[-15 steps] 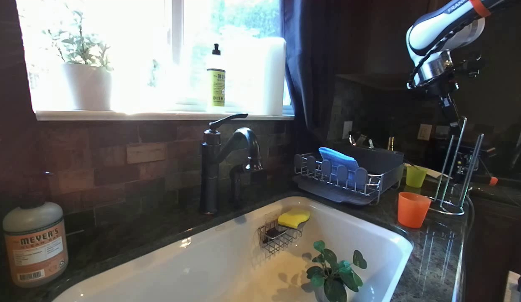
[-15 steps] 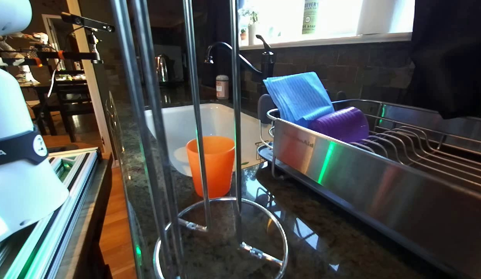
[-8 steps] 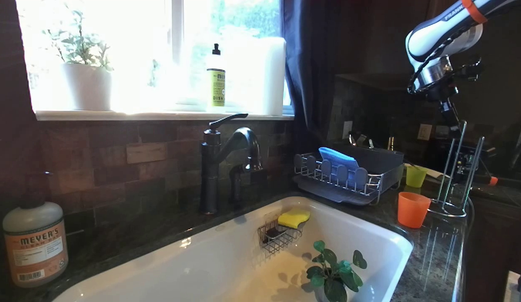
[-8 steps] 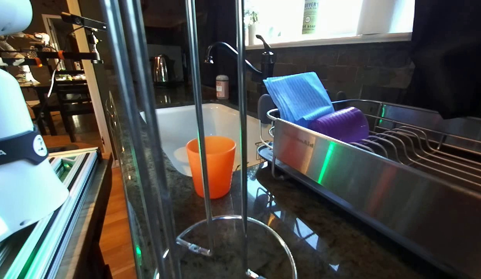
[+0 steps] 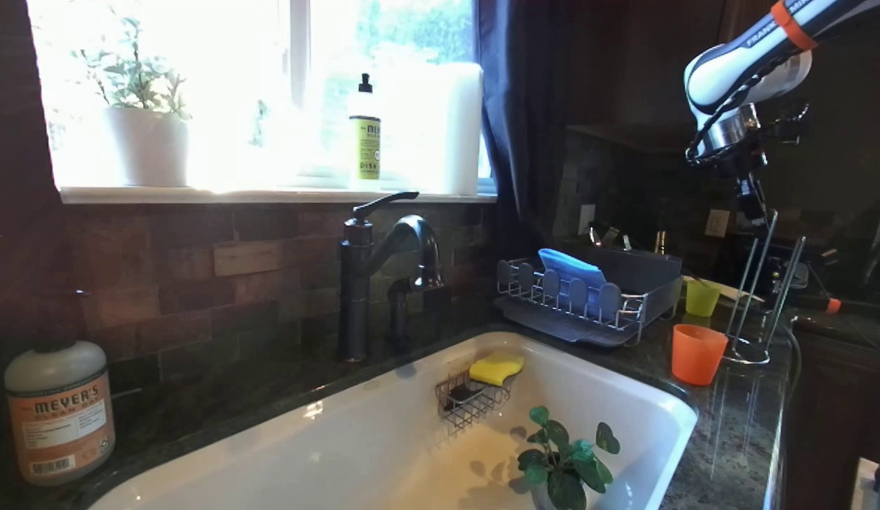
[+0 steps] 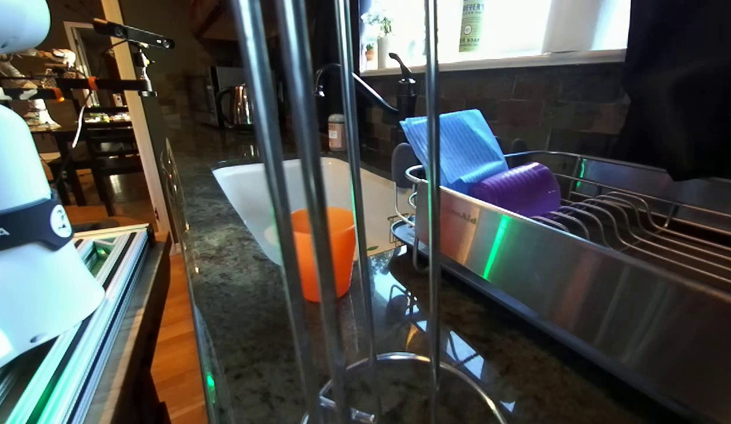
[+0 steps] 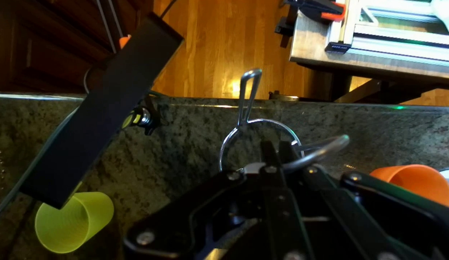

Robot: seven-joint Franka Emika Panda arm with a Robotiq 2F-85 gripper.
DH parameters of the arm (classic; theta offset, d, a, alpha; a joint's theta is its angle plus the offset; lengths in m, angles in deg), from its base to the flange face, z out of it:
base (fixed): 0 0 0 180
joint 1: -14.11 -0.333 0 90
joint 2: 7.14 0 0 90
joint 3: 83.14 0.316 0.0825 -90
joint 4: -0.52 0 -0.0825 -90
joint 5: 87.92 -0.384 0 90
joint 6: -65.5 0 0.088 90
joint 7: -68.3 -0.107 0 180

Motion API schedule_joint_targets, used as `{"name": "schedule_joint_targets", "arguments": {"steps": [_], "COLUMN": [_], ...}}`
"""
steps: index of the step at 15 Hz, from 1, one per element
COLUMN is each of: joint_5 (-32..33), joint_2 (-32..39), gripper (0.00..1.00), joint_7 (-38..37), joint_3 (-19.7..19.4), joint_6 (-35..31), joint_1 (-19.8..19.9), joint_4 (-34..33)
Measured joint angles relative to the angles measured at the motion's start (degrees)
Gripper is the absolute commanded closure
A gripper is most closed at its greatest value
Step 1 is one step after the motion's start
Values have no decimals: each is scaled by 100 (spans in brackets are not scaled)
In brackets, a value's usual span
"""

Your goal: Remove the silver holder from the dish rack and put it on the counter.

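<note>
The silver holder (image 5: 786, 292), tall wire loops on a round ring base, is out of the dish rack (image 5: 660, 297) and beside it over the counter (image 5: 737, 439). It leans slightly in both exterior views, with rods crossing an exterior view (image 6: 434, 194). My gripper (image 5: 757, 221) is shut on the top of one loop, seen in the wrist view at the fingertips (image 7: 278, 148); that loop (image 7: 318, 155) passes between the fingers. Whether the ring touches the counter I cannot tell. The rack's steel side (image 6: 577, 282) shows to the holder's right.
An orange cup (image 5: 698, 354) stands close to the holder's base, by the sink (image 5: 667, 418). A lime cup (image 7: 98, 206) and a dark flat object (image 7: 101, 115) are on the counter's other side. A blue cloth (image 6: 459, 144) and purple cup (image 6: 524, 188) lie in the rack.
The gripper has moved slightly down and, lately, left with the holder in an exterior view. In an exterior view the holder has shifted right and its ring lower. The cups and rack have not moved.
</note>
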Motion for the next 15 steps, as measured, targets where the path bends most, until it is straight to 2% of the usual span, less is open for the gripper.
{"name": "schedule_joint_targets", "arguments": {"steps": [1,2,3,4,12,15], "joint_5": [-5,-13,-34,-64,-173,-140], "joint_2": [9,19,29,40,1,-251], "gripper": [98,68,68,62,3,0], "joint_7": [0,0,0,2,20,37], "joint_3": [-1,-5,-11,-18,-22,46], "joint_6": [-55,-103,-134,-149,-130,-35], "joint_1": [8,12,12,12,16,9], "joint_4": [0,0,0,0,-66,-152]}}
